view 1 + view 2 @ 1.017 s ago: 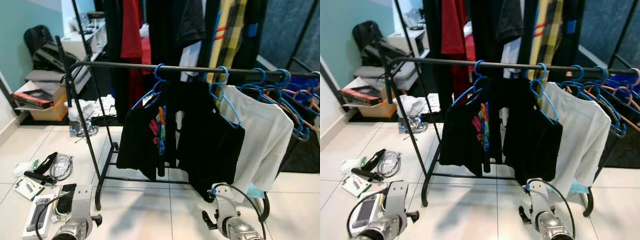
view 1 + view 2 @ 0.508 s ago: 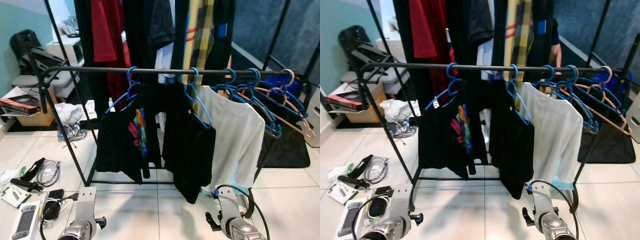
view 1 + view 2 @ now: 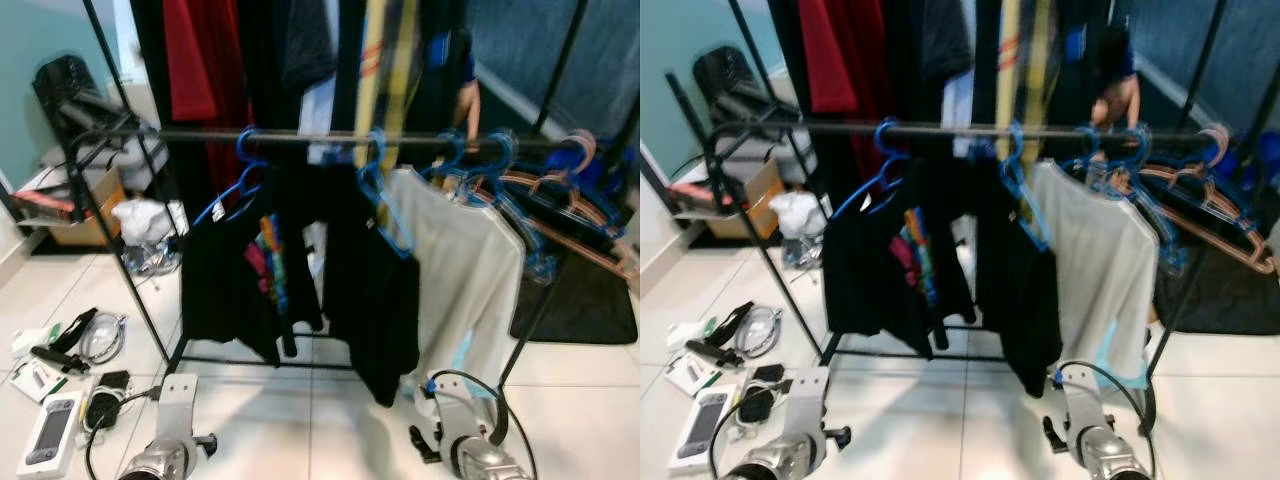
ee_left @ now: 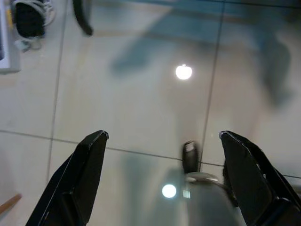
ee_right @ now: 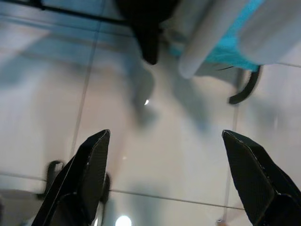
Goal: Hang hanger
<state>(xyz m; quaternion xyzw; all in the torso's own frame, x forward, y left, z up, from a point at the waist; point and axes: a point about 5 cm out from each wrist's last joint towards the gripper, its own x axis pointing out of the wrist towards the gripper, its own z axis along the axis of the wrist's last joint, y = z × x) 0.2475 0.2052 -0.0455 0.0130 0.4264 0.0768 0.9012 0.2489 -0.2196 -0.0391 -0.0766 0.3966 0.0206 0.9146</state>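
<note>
Nearest, both arms are hanging low over the tiled floor (image 4: pixel 141 108): the left pincer (image 4: pixel 162 179) and the right pincer (image 5: pixel 164 179) are each standing spread wide, gripping and touching nothing. Farther off and well above them, the rail (image 3: pixel 330 137) is running crosswise, left to right. Blue hangers (image 3: pixel 245 165) are hooking over it with shirts; bare ones (image 3: pixel 560 200) are crowding its right end, so the right arm seems the nearer.
</note>
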